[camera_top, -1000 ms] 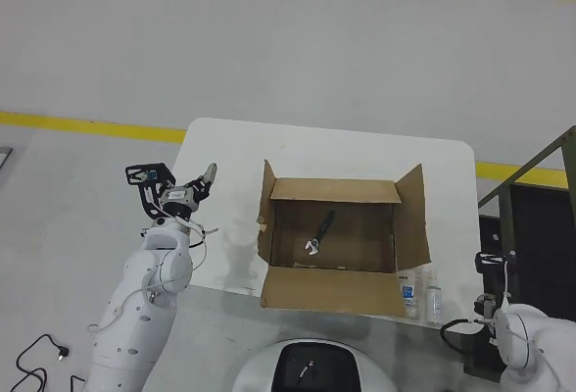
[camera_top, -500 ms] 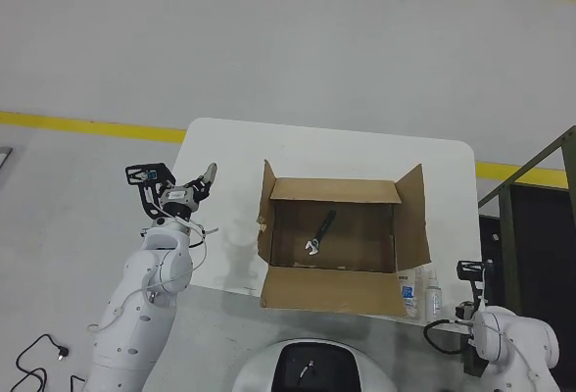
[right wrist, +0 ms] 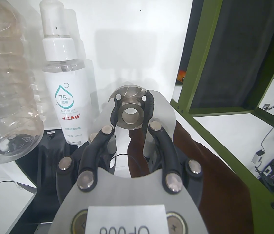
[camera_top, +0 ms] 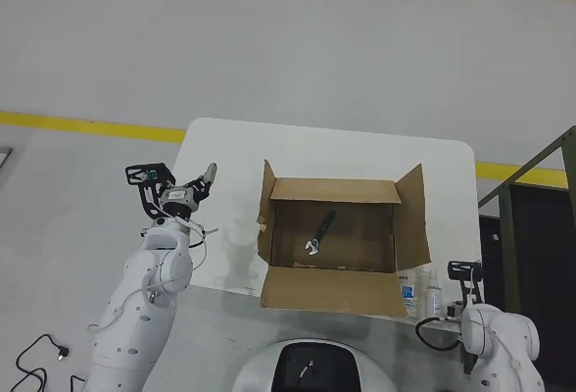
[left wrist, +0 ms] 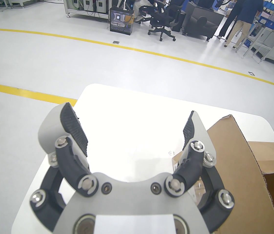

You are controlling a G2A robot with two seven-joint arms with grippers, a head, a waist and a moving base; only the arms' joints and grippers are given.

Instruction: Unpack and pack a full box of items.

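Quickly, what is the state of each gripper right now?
Left gripper: open, holding nothing.
Right gripper: closed on a metal fitting.

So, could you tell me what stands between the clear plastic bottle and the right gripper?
The white spray bottle stands there, as the right wrist view shows.

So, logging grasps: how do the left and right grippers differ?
The left gripper has jaws wide open, empty; the right gripper has jaws shut on a silver flanged metal ring. The left gripper hangs beside the brown cardboard box, the right gripper by the white-labelled spray bottle.
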